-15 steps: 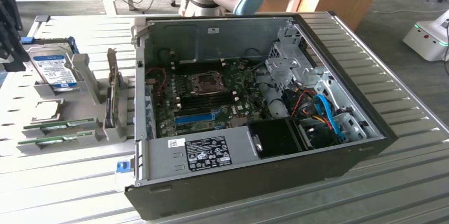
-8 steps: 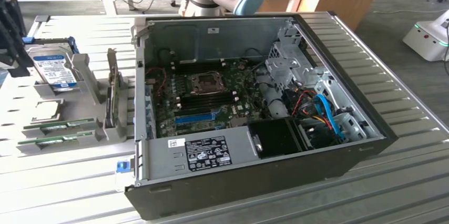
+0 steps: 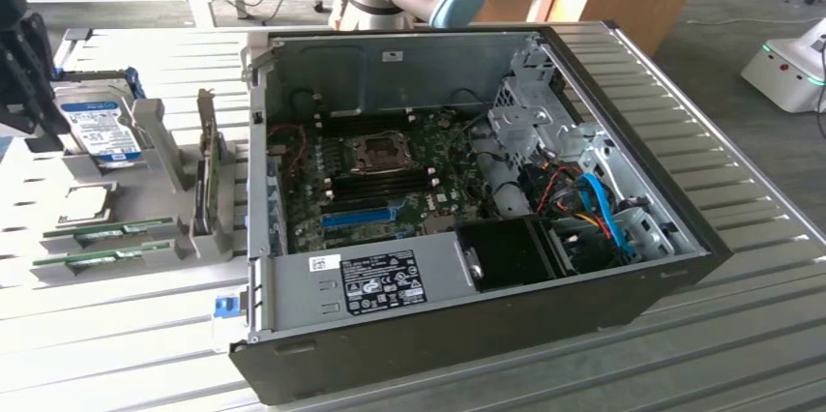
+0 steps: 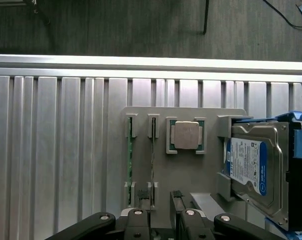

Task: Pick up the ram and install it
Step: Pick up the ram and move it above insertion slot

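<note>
Ribbed metal table (image 3: 130, 354) with open PC case (image 3: 452, 335) and grey holder (image 4: 191, 175). Ram (image 4: 153, 165) on edge in holder slot, between second stick (image 4: 130, 160) and CPU (image 4: 186, 135). Hard drive (image 4: 251, 170) just beyond CPU. Gripper (image 4: 160, 196) open a little over ram's end, gripping nothing.
</note>
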Robot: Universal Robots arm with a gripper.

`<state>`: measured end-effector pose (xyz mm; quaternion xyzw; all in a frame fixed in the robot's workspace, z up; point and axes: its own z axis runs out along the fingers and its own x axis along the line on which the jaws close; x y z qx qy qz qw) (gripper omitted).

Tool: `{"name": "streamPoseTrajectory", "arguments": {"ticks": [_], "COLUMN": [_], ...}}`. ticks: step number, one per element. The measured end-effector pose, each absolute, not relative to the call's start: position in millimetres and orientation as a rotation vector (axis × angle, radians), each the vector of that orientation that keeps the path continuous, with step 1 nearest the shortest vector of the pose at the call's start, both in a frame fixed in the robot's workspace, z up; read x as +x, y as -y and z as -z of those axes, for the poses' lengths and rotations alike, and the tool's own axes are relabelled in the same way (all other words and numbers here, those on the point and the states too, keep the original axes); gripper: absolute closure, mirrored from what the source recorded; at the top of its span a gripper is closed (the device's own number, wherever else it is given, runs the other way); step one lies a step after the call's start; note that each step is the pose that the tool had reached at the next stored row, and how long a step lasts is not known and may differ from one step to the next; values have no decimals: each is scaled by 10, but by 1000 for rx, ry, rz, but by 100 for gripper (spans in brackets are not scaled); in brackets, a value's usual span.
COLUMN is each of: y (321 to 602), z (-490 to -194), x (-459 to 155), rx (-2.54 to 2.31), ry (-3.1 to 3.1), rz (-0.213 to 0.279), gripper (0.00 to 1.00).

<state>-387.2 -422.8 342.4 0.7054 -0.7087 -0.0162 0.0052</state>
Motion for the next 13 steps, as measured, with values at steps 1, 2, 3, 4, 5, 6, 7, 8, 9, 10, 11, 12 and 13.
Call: {"name": "streamPoseTrajectory", "arguments": {"ticks": [1, 2, 3, 4, 5, 6, 7, 8, 9, 10, 11, 12, 13], "y": [4228, 4228, 4228, 4228, 4228, 4228, 4228, 4228, 4228, 4228, 4228, 4228, 4228], "z": [-3405, -3388, -3370, -3352, -3334, -3309, -3293, -3277, -3262, -3247, -3232, -3217, -3201], "x": [-3872, -3872, -3872, -3872, -3872, -3872, -3872, -3872, -3872, -3872, -3872, -3872, -3872], "rx": [2209, 2209, 2209, 2209, 2209, 2209, 2209, 2209, 2210, 2210, 2210, 2210, 2210], "ry": [2219, 2219, 2219, 2219, 2219, 2219, 2220, 2220, 2220, 2220, 2220, 2220, 2220], "rz": [51, 51, 51, 52, 52, 52, 52, 52, 53, 53, 53, 54, 54], "gripper": [70, 70, 70, 70, 70, 70, 70, 70, 70, 70, 70, 70, 70]}}
